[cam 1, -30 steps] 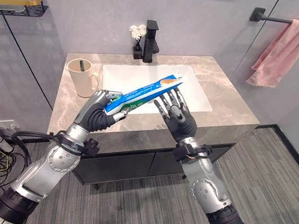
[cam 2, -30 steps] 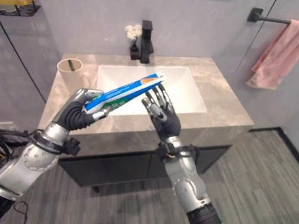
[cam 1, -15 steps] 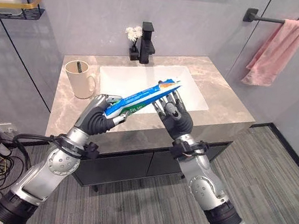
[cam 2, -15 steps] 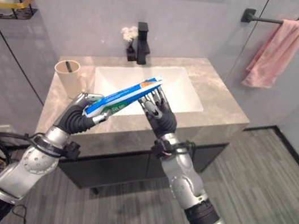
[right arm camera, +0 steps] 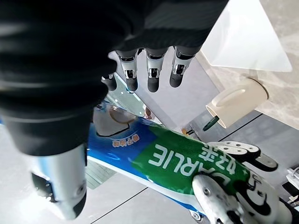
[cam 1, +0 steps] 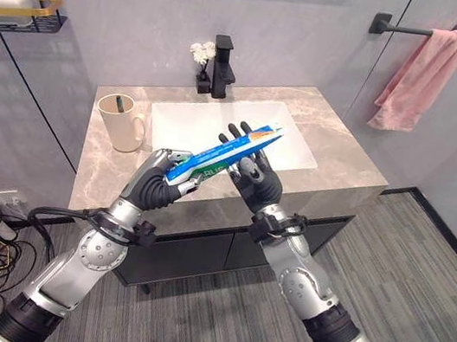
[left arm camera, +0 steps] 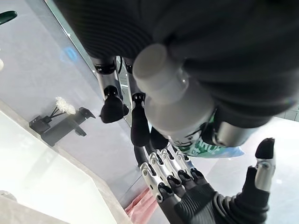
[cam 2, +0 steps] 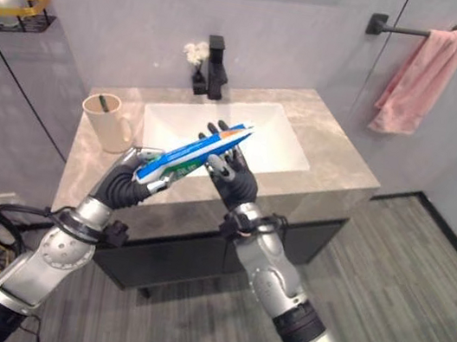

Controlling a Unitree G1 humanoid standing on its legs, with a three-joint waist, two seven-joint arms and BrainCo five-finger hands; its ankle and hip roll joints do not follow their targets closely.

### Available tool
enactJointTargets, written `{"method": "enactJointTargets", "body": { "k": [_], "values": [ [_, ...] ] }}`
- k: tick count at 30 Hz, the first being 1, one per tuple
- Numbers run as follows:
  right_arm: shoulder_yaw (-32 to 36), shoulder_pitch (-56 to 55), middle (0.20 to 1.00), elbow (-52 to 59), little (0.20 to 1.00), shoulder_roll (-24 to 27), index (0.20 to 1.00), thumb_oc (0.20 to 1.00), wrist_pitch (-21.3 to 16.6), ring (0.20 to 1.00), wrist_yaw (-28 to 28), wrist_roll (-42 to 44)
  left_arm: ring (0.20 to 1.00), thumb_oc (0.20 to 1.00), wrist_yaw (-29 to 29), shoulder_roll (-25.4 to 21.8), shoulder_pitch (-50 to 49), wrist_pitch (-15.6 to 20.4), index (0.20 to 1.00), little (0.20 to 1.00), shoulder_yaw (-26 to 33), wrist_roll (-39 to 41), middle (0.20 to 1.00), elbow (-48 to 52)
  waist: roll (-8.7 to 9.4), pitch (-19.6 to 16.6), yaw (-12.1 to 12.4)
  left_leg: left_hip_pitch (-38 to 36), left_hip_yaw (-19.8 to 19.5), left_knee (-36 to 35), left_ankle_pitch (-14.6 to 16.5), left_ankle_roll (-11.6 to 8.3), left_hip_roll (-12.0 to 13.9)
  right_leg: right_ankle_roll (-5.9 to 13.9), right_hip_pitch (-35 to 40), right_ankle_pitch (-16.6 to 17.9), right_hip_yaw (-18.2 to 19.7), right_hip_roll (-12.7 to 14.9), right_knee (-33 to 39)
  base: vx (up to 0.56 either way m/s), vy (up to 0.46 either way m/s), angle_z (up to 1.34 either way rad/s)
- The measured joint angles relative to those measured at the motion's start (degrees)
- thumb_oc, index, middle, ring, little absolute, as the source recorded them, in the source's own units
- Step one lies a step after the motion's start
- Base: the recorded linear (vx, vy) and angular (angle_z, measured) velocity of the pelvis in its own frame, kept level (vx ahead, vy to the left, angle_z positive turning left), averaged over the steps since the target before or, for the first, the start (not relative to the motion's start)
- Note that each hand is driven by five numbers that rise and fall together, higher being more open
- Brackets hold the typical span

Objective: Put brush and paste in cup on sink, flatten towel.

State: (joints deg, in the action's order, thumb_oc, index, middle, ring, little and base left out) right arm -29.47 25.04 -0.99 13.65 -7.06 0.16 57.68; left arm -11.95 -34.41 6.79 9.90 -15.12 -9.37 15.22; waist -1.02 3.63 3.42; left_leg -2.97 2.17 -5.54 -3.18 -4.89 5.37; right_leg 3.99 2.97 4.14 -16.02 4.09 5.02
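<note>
left hand (cam 1: pixel 154 183) grips paste (cam 1: pixel 228 147); right hand (cam 1: pixel 250 173) fingers loosely beside it.

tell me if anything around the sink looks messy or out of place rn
The pink towel hangs bunched and slanted from one end of its bar instead of spread flat. The toothpaste tube is off the counter, gripped by the left hand, with the right hand at its far end. The cup stands upright.

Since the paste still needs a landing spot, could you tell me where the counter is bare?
Bare stone lies right of the basin to the counter's edge. Left of it, only the cup stands. The faucet and small vase crowd the strip behind the basin.
</note>
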Motion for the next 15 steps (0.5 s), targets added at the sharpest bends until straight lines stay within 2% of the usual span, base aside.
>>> {"method": "enactJointTargets", "body": {
  "k": [1,15],
  "values": [
    [0.00,0.00,0.200,0.06,0.200,0.04,0.200,0.200,0.00,0.200,0.01,0.00,0.200,0.200,0.00,0.00,0.00,0.00,0.200,0.200,0.00,0.03,0.200,0.00,0.00,0.00,-0.04,0.01,0.00,0.00,0.00,0.00,0.00,0.00,-0.01,0.00,0.01,0.00,0.00,0.00,0.000,0.00],
    [-0.26,0.50,0.200,1.06,0.200,-0.92,0.200,0.200,-0.34,0.200,0.29,-0.27,0.200,0.200,0.10,0.06,-2.18,0.39,0.200,0.200,-0.51,1.25,0.200,1.61,0.01,-0.01,-0.46,0.11,1.30,0.00,0.00,0.00,0.03,-0.08,-0.87,0.24,1.41,-0.05,0.00,0.00,-0.001,-0.04]
  ]
}}
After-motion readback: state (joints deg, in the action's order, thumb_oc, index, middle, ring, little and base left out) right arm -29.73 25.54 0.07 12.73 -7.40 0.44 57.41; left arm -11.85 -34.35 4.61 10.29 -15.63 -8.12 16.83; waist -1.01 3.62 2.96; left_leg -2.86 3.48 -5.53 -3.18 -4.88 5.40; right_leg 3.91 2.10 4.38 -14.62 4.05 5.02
